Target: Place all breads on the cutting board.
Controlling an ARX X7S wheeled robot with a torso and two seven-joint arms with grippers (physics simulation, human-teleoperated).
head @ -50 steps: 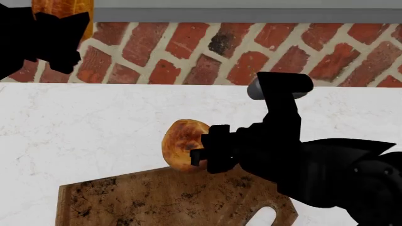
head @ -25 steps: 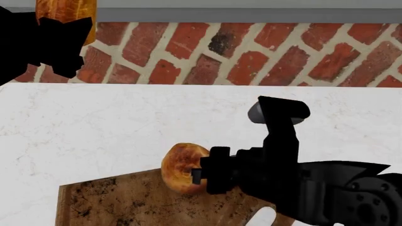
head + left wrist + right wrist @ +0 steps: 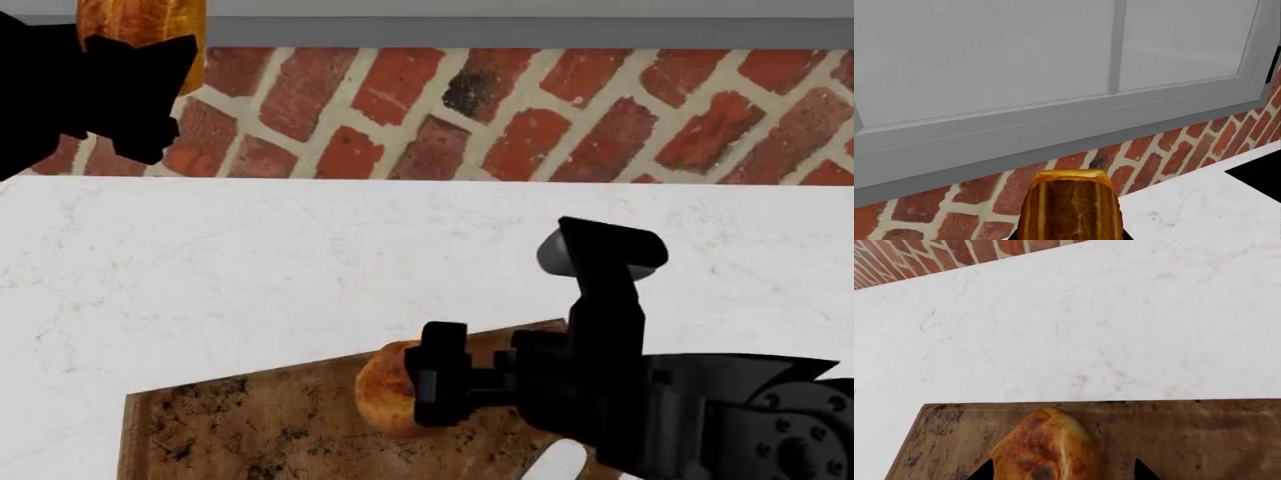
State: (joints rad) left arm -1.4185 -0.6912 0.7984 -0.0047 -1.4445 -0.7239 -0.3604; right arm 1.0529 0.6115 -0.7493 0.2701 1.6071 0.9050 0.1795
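The round golden-brown bun [image 3: 384, 398] sits on the far edge of the brown cutting board [image 3: 240, 430]. My right gripper [image 3: 430, 385] is around it, open. In the right wrist view the bun [image 3: 1047, 447] lies on the stained board [image 3: 1201, 440] between my fingertips [image 3: 985, 472]; one touches it and the other stands clear. High at the far left, my left gripper [image 3: 127, 60] is shut on the golden-orange loaf [image 3: 140, 22]. The left wrist view shows the loaf [image 3: 1071, 210] sticking out towards the wall.
A white marble counter [image 3: 267, 260] runs back to a red brick wall [image 3: 534, 110] with a grey window frame [image 3: 1054, 115] above it. The board's oval handle hole [image 3: 561, 462] shows beside my right arm.
My right gripper came down with the bun onto the board's far edge. In the last half second the bun dropped further than the gripper. The left gripper and loaf barely moved.
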